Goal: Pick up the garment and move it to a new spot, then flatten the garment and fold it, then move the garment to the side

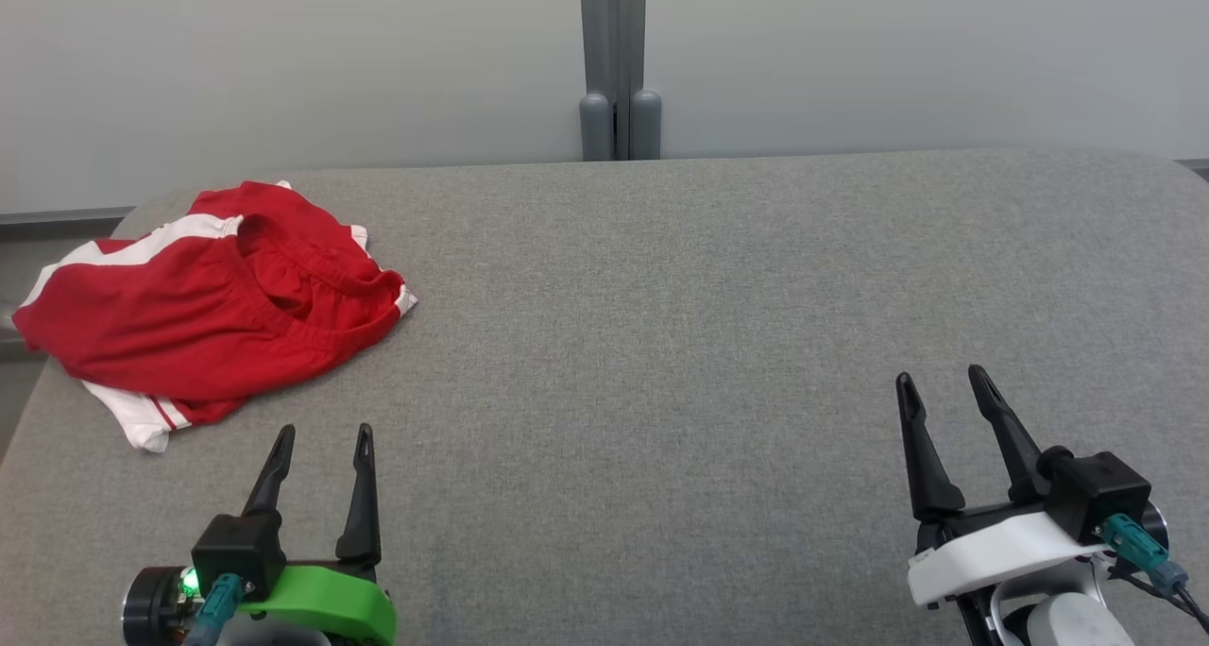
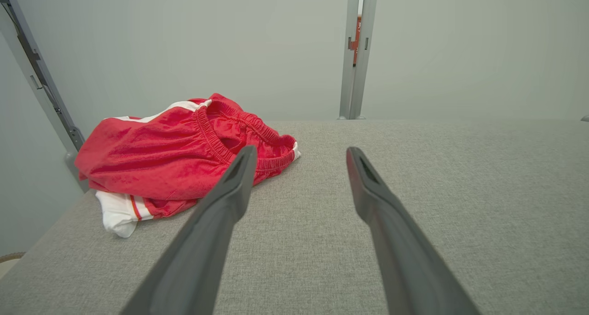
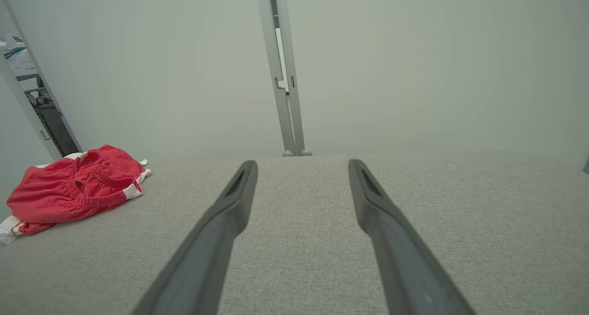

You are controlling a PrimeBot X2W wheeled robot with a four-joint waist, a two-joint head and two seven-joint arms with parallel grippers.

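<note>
The garment [image 1: 208, 306] is a pair of red shorts with white trim, lying crumpled in a loose heap on the far left part of the table [image 1: 661, 344]. Its gathered waistband gapes open on the right side of the heap, and a white-edged leg end sticks out at the near left. The left side of the heap reaches the table's left edge. Nothing touches it.

The left gripper [image 1: 326, 431] hangs over the near left of the table, just on the near side of the garment and slightly to its right, fingers pointing away from the robot. Its jaws stand wide apart and hold nothing. In the left wrist view the garment [image 2: 175, 158] lies beyond and to the left of the left finger.

The right gripper [image 1: 941, 375] is well apart from the garment, over the near right of the table, jaws likewise spread and empty.

The table is covered in grey fabric. Behind it stands a pale wall [image 1: 283, 60] with a grey post [image 1: 619, 60] at mid-width.
</note>
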